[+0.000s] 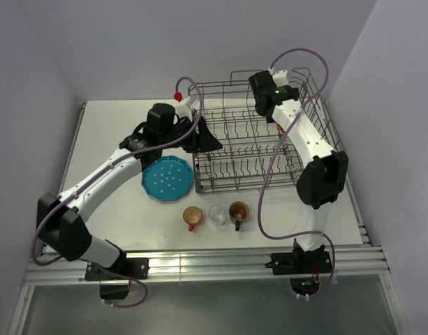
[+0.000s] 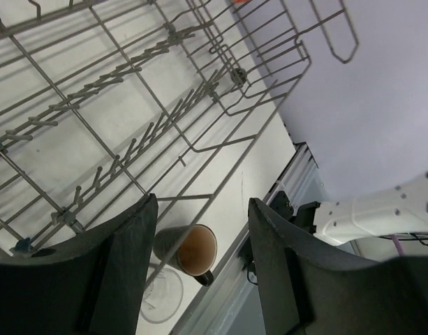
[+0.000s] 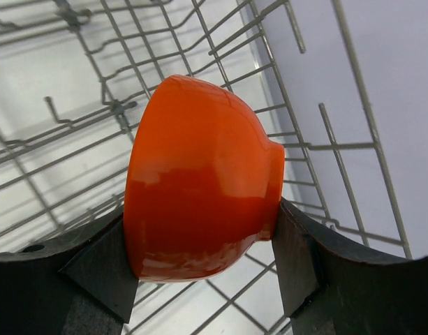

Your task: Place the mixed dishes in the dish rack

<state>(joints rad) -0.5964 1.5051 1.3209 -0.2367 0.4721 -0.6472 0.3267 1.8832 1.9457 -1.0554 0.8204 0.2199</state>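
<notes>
The grey wire dish rack (image 1: 234, 143) stands at the middle right of the table. My right gripper (image 3: 203, 223) is shut on the orange-red bowl (image 3: 200, 174) and holds it on its side above the rack's wires (image 3: 74, 139), near the rack's far right corner (image 1: 275, 120). My left gripper (image 1: 208, 143) is open and empty at the rack's left side. In the left wrist view it (image 2: 203, 265) looks through the rack wires (image 2: 130, 139) at the dark brown mug (image 2: 189, 250) and clear glass (image 2: 161, 296). The teal dotted plate (image 1: 167, 179), small orange cup (image 1: 193, 216), glass (image 1: 217, 214) and mug (image 1: 239, 211) stand on the table.
The plate lies just left of the rack's front left corner, under my left arm. Cup, glass and mug stand in a row in front of the rack. Walls close in behind and to the right of the rack. An aluminium rail (image 1: 220, 262) runs along the near edge.
</notes>
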